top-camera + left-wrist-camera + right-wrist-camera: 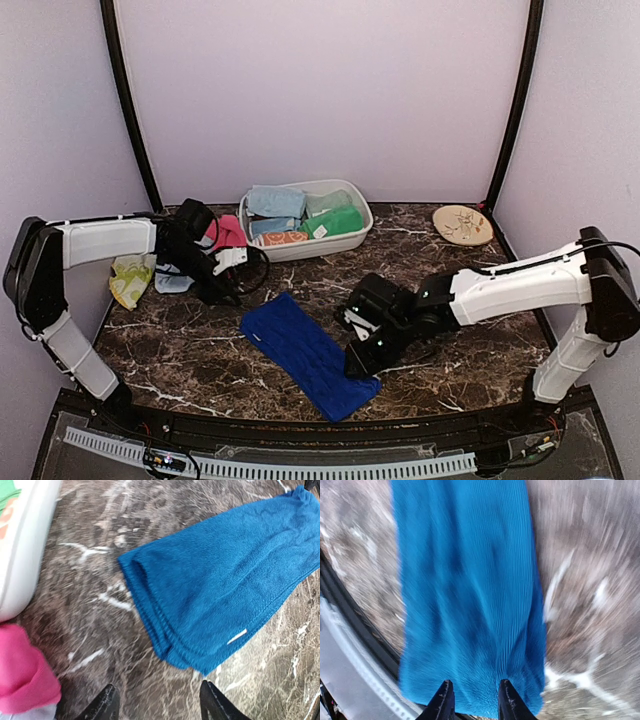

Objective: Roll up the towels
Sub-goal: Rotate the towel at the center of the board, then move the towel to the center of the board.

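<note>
A fixed camera looks down over the whole marble table (pixel 180 350) from behind its near edge. Both wrist cameras sit close above the royal blue towel (pixel 310 355).

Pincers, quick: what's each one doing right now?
Left pincer: open, empty.
Right pincer: open, over the near end of the blue towel.

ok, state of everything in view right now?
Blue towel: flat on table, unrolled.
Pink towel: bunched, left of tub.
Tub: upright, holding towels.
Green towel: in tub, bundled.
Yellow-green cloth: crumpled, far left.
Plate: flat on table.
Left end effector: open, holding nothing.
Right end effector: open, over blue towel's near end.
</note>
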Robot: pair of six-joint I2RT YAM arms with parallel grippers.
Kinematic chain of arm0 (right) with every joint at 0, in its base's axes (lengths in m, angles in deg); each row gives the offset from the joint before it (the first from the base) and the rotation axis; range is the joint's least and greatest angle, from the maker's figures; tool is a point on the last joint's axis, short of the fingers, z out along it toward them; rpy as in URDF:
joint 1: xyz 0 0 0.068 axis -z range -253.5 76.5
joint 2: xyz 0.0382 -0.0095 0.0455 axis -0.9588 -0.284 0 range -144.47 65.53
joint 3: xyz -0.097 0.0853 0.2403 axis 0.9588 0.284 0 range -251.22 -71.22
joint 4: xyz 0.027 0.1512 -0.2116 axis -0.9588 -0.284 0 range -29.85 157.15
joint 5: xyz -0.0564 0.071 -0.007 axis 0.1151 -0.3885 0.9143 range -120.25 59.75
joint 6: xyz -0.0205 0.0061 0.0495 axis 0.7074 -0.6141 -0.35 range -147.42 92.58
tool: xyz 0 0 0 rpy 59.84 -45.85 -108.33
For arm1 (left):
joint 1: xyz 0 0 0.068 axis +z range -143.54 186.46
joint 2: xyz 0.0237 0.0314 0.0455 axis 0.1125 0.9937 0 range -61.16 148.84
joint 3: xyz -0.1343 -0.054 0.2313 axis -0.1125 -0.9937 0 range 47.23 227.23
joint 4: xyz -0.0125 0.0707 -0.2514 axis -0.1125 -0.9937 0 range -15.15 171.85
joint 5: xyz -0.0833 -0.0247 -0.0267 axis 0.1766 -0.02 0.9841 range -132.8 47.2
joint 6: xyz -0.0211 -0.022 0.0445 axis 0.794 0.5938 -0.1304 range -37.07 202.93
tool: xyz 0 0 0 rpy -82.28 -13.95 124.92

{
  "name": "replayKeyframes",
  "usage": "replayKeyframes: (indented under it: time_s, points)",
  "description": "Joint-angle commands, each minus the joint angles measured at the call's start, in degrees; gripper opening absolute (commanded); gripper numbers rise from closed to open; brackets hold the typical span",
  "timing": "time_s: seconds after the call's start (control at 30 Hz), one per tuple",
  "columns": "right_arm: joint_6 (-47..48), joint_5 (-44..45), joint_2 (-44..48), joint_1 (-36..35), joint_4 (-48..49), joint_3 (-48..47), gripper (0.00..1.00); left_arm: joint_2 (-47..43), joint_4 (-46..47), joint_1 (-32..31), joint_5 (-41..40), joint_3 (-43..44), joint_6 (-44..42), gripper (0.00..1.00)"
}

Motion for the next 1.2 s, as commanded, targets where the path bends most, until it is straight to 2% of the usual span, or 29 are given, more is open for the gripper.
replayKeyframes:
  time_s: [0.0,0.17,0.33,0.37,0.43,0.57,0.67,0.8,1.03,1.17]
  points:
    - [11.78,-0.54,0.79,6.70,-9.67,-10.93,0.31,-6.14,-3.20,5.00,2.72,-0.40,0.94,0.59]
    - [19.17,-5.34,-13.44,8.70,-8.17,-25.10,0.30,-9.78,-3.33,10.07,0.55,-0.38,3.25,0.72]
    - [25.41,-13.70,-31.25,9.13,-4.06,-39.18,0.25,-15.12,-2.91,13.41,-2.85,-1.83,4.22,0.77]
    - [26.72,-15.15,-33.94,9.13,-4.25,-41.56,0.25,-17.24,-1.62,14.37,-3.85,-2.46,4.54,0.80]
    - [28.48,-18.32,-37.83,9.13,-4.30,-45.27,0.24,-20.89,1.06,16.90,-3.94,-4.22,5.57,0.97]
    - [28.51,-19.12,-42.90,9.36,-3.73,-49.43,0.24,-25.97,4.07,19.59,-2.45,-6.24,6.63,0.99]
    - [25.10,-18.52,-44.31,10.26,-0.57,-47.72,0.23,-25.97,3.30,19.56,-1.45,-6.20,5.31,0.99]
    - [16.30,-14.95,-41.03,11.99,11.16,-38.32,0.22,-24.62,2.48,19.54,-0.54,-5.70,4.31,0.99]
    - [4.23,1.54,-35.38,16.55,19.08,-25.39,0.19,-21.32,0.52,18.60,1.74,-3.14,5.22,0.99]
    - [1.38,7.40,-32.08,18.69,20.97,-20.70,0.18,-21.21,0.41,16.77,0.73,-3.55,4.44,0.99]
